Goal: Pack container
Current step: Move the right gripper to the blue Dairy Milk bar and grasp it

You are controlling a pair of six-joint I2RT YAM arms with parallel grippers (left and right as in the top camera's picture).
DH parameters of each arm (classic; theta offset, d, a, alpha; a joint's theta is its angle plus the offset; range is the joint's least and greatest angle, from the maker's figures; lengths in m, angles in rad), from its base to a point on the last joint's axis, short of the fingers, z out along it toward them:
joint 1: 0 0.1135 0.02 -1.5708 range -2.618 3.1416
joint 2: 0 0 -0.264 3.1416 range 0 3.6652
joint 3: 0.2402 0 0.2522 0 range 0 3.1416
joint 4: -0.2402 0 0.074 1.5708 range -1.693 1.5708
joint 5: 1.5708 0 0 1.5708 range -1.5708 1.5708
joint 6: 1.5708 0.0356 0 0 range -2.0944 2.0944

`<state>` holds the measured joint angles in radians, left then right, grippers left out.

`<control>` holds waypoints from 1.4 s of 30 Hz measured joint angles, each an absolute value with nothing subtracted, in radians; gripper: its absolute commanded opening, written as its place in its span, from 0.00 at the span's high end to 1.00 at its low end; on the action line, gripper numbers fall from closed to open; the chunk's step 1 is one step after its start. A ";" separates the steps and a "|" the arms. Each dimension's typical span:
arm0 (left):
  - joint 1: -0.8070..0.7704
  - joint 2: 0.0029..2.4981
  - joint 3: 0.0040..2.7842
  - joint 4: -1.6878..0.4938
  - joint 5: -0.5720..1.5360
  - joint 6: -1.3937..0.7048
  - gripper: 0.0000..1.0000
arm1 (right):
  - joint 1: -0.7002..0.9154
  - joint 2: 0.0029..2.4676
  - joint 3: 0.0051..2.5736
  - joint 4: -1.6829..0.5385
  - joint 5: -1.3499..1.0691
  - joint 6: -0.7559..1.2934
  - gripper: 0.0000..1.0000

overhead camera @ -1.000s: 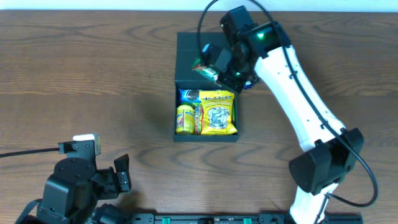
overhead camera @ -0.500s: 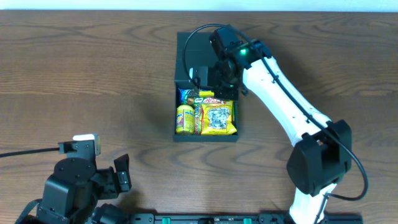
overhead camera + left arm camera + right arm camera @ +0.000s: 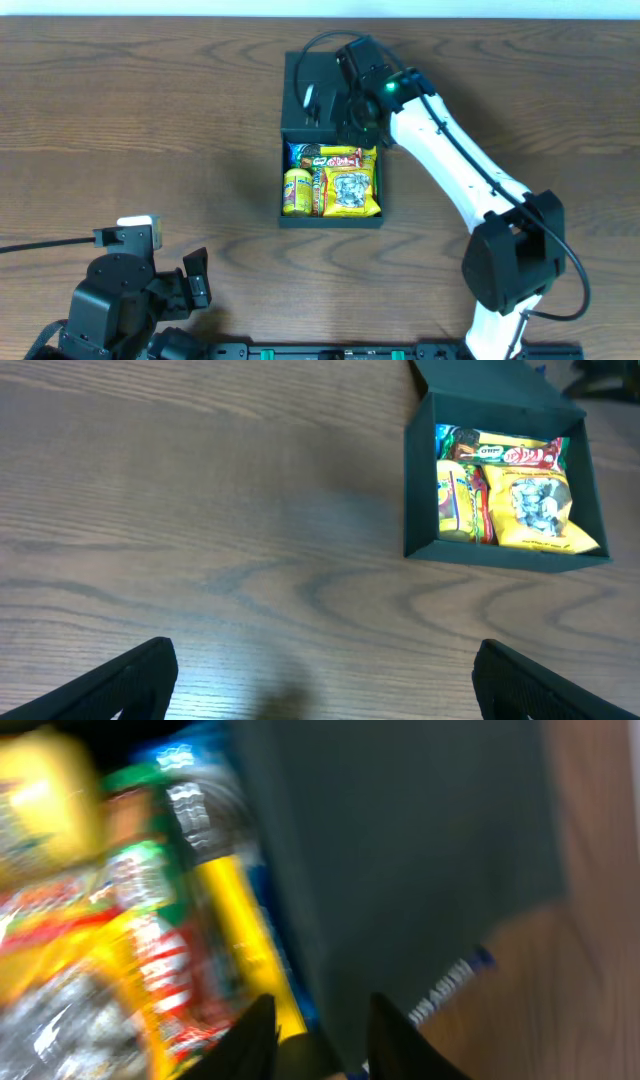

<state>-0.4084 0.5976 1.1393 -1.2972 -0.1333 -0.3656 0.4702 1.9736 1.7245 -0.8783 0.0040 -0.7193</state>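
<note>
The container (image 3: 330,222) is a dark teal-black box in the middle of the table, its flap lid (image 3: 300,72) folded back behind it. It holds a large yellow packet (image 3: 350,190), a red-green bar (image 3: 340,156), a yellow packet (image 3: 297,190) and a blue packet (image 3: 300,152). My right gripper (image 3: 327,108) hovers over the box's back edge and lid, open and empty. In the blurred right wrist view its fingers (image 3: 320,1025) frame the lid (image 3: 400,840) beside the snacks. My left gripper (image 3: 320,680) is open and empty near the front left, well away from the box (image 3: 500,550).
The wooden table (image 3: 150,130) stretches to both sides of the box. The right arm (image 3: 460,160) reaches diagonally from the front right across to the box. The left arm's base (image 3: 120,300) sits at the front left corner.
My right gripper brought the red-green bar down into the back of the box, let it go, and moved back over the lid. The left arm has not moved.
</note>
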 measured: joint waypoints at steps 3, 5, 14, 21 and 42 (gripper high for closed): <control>-0.408 0.598 1.139 -1.298 -0.133 -0.365 0.05 | 0.397 1.974 1.724 -0.838 0.050 -0.526 0.67; -0.408 0.598 1.139 -1.298 -0.133 -0.366 0.05 | 0.343 1.974 1.724 -0.834 0.059 -0.459 0.65; -0.408 0.598 1.139 -1.277 -0.133 -0.366 0.05 | 0.134 1.974 1.702 -0.803 -0.051 -0.353 0.59; -0.408 0.598 1.139 -1.257 -0.133 -0.366 0.05 | 0.117 1.992 1.693 -0.788 -0.168 -0.332 0.66; -0.408 0.598 1.139 -1.256 -0.130 -0.366 0.05 | 0.171 2.156 1.691 -0.791 -0.257 -0.326 0.57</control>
